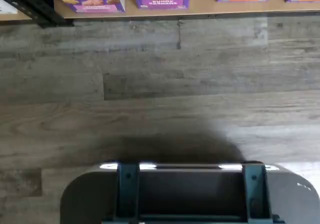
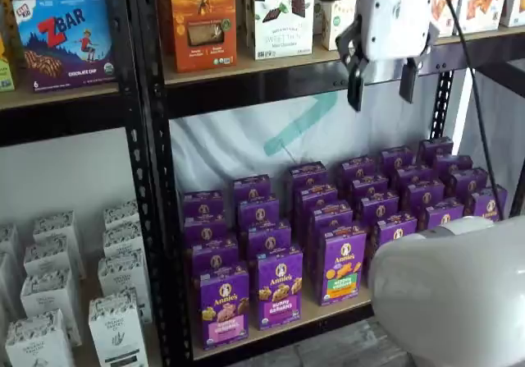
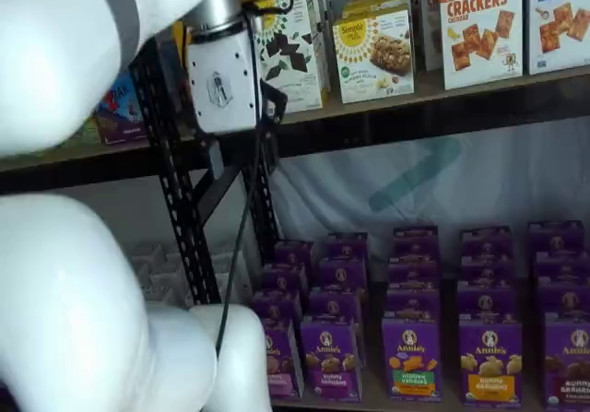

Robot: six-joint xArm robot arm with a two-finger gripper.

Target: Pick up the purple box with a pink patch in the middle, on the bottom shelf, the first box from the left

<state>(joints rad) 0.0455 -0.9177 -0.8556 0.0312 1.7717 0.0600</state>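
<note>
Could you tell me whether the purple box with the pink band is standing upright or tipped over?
Upright: the purple box stands on its base at the front of the bottom shelf, logo above the band.

A blue ZBar carton [image 2: 64, 37] is seen at the upper left of a shelf view, with an orange box [image 2: 203, 18] and a white box printed with dark chocolate pieces [image 2: 282, 14] ranged to its right on the upper board. White cartons [image 2: 49, 297] are stacked at the lower left. In a shelf view, pretzel crackers boxes [image 3: 479, 25] are shown at the upper right, beside a yellow-topped Simple Mills box [image 3: 373, 52]. Grey wood-grain flooring [image 1: 160, 98] is spread across the wrist view.
</note>
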